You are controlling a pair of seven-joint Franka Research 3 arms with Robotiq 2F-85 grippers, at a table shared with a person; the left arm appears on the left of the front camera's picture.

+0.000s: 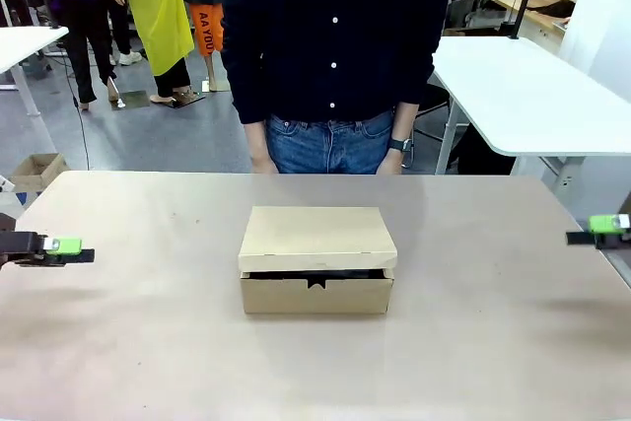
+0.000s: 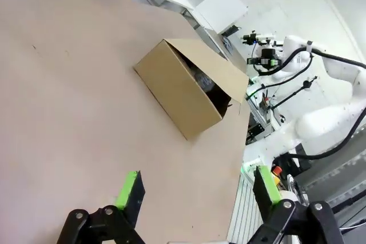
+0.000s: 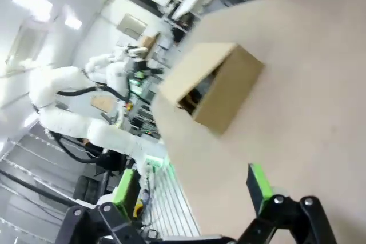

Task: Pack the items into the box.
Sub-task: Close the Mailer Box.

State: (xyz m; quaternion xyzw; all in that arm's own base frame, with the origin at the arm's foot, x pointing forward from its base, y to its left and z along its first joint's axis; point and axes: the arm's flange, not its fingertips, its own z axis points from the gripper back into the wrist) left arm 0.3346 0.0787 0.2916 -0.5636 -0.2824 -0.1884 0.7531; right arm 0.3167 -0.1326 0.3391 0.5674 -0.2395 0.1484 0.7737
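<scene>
A: Let's look at our fingers first. Our left gripper [image 2: 194, 190] has its two green pads far apart, with nothing between them. Our right gripper [image 3: 191, 184] is wide too, and it holds nothing.

B: Where are they on the table [image 1: 148, 342]?

A: Each one waits at its own edge, well apart from the box [image 1: 316, 259], which sits in the middle, in front of the person [image 1: 335, 46].

B: Is the box shut?

A: Almost. The flap lid [image 1: 317, 239] lies down on top, but we can see a thin dark gap along the front, above the little notch. Something dark shows inside through that gap. We can't tell which items it is.

B: So what do we think is left to do?

A: We guess the packing is nearly done, and the lid may need a last press. If we do that, we should come down flat on the front of the lid, go slow, and push softly so the cardboard does not bend. We should keep clear of the person's hands at the far edge.
</scene>
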